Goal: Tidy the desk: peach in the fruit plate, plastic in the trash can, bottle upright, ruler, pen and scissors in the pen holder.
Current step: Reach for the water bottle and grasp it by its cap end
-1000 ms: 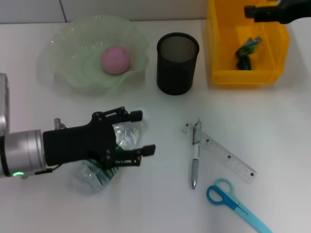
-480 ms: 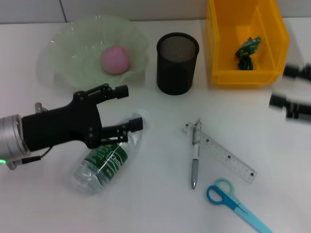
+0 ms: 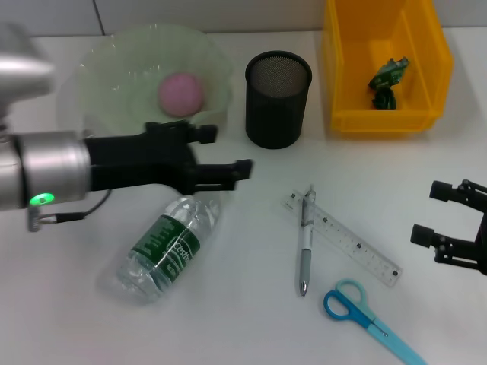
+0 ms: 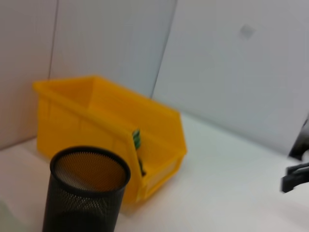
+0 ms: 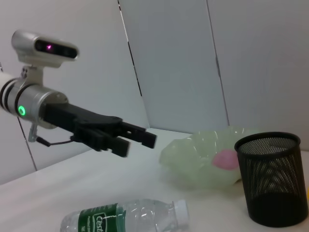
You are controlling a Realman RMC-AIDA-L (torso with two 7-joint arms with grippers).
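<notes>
Showing left gripper (image 5: 137, 140) raised above bottle (image 5: 128, 218), unlike head view.

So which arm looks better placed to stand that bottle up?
Probably the left. Its pincer hovers open just above the lying bottle, while the right pincer sits at the far side near the ruler and scissors.

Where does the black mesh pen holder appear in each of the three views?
Head view: the pen holder stands at top centre, between the fruit plate and the yellow trash can.
Left wrist view: pen holder at lower left, before the trash can.
Right wrist view: pen holder at lower right, beside the plate.
Shared landmark: the pen holder itself.
</notes>
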